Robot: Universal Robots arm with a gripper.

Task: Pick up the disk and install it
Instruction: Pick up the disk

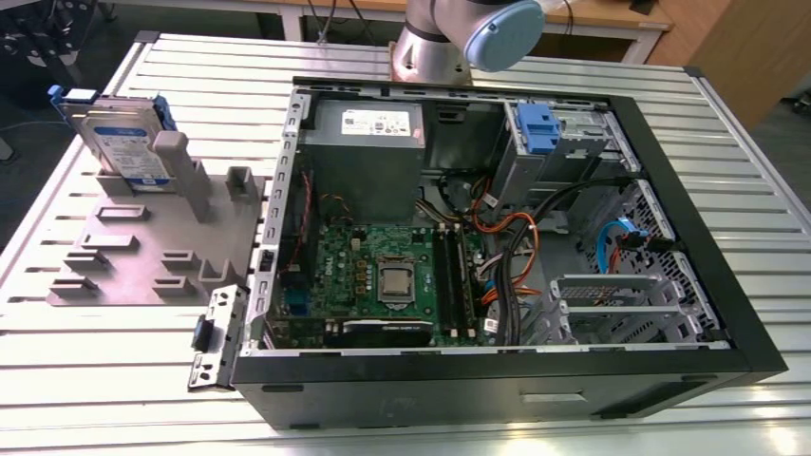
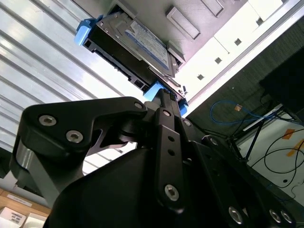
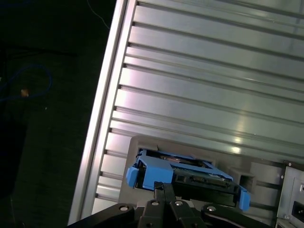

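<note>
A ribbed aluminium bench [image 1: 709,142] carries the whole set-up, with dark floor and loose cabling beyond its edge in both wrist views. An open computer case [image 1: 507,389] lies on its side in the middle. Just beside it, on the exterior view's left, sits a grey slotted fixture [image 1: 140,256].

The disk [image 1: 121,142] stands on edge in a slot at the far end of that fixture, label face outward, with its blue side rails [image 3: 147,173] on its short ends. The claw [image 3: 164,190] hangs apart from it, fingers drawn together with nothing between them. The arm [image 1: 443,38] rises behind the case.

The disk is probably stiff and fairly heavy for its size. Its metal faces look smooth enough to slip, and it would likely take a knock badly. The plastic rails would give a little, so the firmer hold is judged to be across the two broad faces at the upper edge, which stands proud of the slot.

A grey upright post [image 1: 171,166] of the fixture stands close beside the disk and crowds one face. Inside the case, a grey power supply [image 1: 367,128] sits beside the drive bay. A bare blue bracket [image 1: 538,128] occupies that bay, and orange and black cables [image 1: 507,228] crowd the space below it, next to the motherboard [image 1: 380,275].
</note>
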